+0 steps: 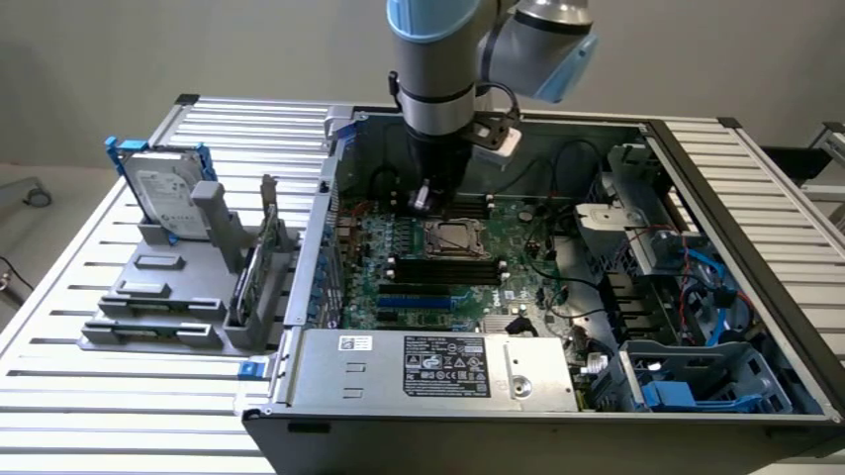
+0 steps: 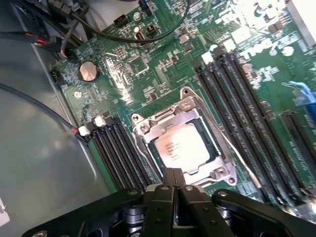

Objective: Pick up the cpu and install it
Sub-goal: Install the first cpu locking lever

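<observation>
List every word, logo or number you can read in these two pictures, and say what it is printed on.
Only the Dell logo reads for certain.
Power supply label: rows of marks, too small.
Hard drive label: too small.
cpu top plate: faint print, blurred.
Motherboard: the Dell logo in large white lettering.

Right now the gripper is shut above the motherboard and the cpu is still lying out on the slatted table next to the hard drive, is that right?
Not quite. The gripper is shut above the motherboard, but the cpu sits in the metal-framed socket on that board, as the wrist view shows, not out on the table.
</observation>
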Controlling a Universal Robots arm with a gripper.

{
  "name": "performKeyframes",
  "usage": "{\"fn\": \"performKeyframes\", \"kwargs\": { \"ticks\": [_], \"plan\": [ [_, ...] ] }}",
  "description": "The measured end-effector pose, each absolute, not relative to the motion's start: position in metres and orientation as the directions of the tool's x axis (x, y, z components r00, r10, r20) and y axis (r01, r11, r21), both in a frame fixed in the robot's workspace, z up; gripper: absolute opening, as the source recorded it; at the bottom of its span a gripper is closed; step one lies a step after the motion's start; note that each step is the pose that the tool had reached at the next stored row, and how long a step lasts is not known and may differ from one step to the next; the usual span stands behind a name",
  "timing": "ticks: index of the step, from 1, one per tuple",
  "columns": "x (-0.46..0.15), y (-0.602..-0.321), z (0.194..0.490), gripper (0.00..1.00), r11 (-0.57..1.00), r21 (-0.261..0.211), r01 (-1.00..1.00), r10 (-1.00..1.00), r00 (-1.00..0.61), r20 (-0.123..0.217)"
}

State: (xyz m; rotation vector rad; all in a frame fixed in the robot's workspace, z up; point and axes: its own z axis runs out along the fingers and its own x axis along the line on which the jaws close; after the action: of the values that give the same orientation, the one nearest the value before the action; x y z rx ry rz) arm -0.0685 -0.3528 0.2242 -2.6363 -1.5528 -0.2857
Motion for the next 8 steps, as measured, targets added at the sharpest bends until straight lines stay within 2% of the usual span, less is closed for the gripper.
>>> {"fn": "performKeyframes", "kwargs": {
  "ticks": [8],
  "plan": [
    [-0.071,-0.377,0.244,0.11,-0.489,0.029,0.872,0.857,0.474,0.204]
  ]
}}
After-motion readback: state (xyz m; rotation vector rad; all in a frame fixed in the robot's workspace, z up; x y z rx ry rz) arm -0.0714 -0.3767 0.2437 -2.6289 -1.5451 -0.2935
